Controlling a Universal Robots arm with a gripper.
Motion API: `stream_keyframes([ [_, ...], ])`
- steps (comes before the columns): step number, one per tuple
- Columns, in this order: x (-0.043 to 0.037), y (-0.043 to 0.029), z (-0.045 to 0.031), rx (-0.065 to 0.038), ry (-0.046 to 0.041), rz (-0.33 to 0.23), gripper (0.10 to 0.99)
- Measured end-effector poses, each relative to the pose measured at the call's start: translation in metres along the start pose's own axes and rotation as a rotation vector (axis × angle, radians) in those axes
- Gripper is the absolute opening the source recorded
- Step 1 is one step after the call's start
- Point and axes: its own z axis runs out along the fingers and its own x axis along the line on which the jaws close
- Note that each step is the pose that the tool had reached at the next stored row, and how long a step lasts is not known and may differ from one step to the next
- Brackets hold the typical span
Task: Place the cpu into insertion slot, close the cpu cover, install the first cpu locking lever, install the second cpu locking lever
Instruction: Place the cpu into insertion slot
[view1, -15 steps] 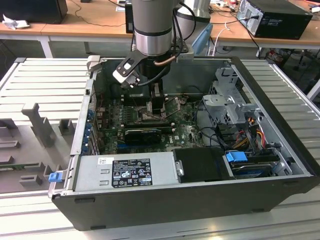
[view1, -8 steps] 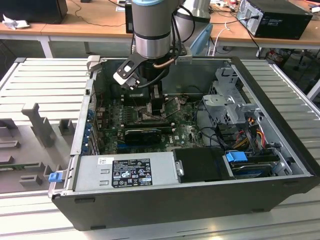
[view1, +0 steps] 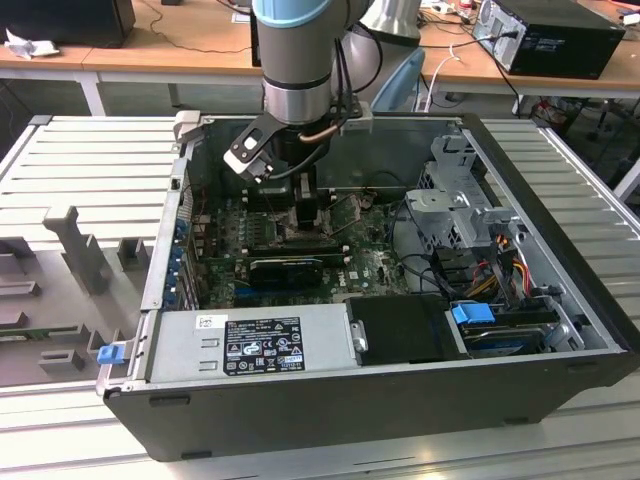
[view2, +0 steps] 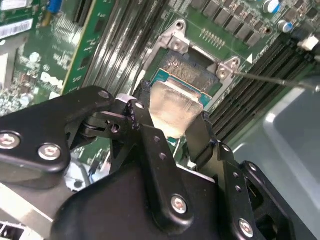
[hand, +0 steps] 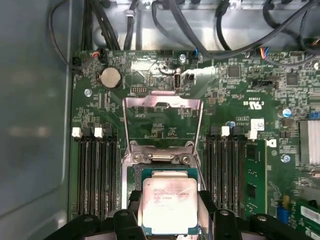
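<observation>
Gripper (hand: 169, 215) clasps cpu (hand: 169, 197) at socket (hand: 160, 159), cpu cover (hand: 162, 101) open.

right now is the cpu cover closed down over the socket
No, in the first wrist view the cpu cover stands swung open, and the cpu, held in the hand, has nothing over it.

The cpu held over the open insertion slot, cpu cover swung back

The cpu (hand: 169, 201), a flat square chip with a pale tan-silver face on a green edge, sits gripped on two opposite sides by the gripper (view2: 174, 111), face up and partly over the insertion slot (hand: 161, 172); whether it touches the slot cannot be told. The cpu cover (hand: 162, 102), a thin grey metal frame with an open centre, is hinged up beyond the slot's far edge. A thin wire locking lever (view2: 270, 79) stands off one socket corner, unlatched.
</observation>
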Motion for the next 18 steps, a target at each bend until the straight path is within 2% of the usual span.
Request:
stream_keyframes([
  [5,0.001,-0.0029,0.0102,0.0,0.0002,-0.001,0.529],
  [9,0.0016,-0.0053,0.0138,0.0,0.0016,-0.019,0.529],
  [12,0.0021,-0.0059,0.0184,0.0,0.0016,-0.017,0.529],
  [18,0.0044,-0.0055,0.0228,0.0,0.0009,-0.009,0.529],
])
